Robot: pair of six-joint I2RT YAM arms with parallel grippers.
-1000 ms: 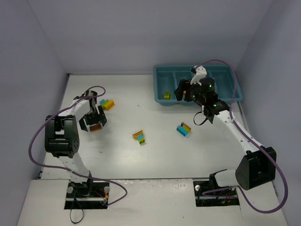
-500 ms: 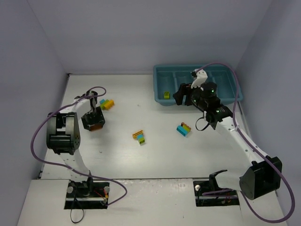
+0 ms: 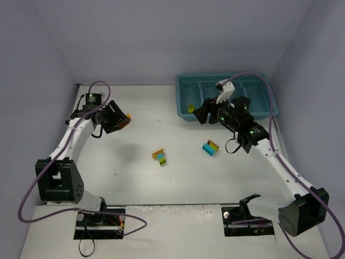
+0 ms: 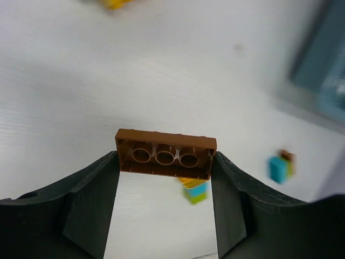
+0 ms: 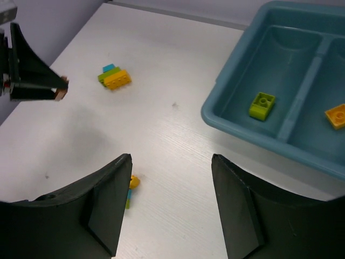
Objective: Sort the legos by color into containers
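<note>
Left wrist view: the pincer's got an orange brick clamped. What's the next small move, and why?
Probably carry the orange brick rightward, raised, toward the tray. The left pincer is shut on it above the table's left side, far from the tray; the open right pincer hovers by the tray's near edge, so bring the brick to it for a handover.

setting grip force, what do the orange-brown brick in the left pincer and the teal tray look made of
The orange-brown brick: apparently hard moulded plastic, smooth, slight sheen; crisp edges and round tubes underneath. The teal tray: probably moulded plastic too, semi-glossy, judging by its rounded rim and soft highlights.
</note>
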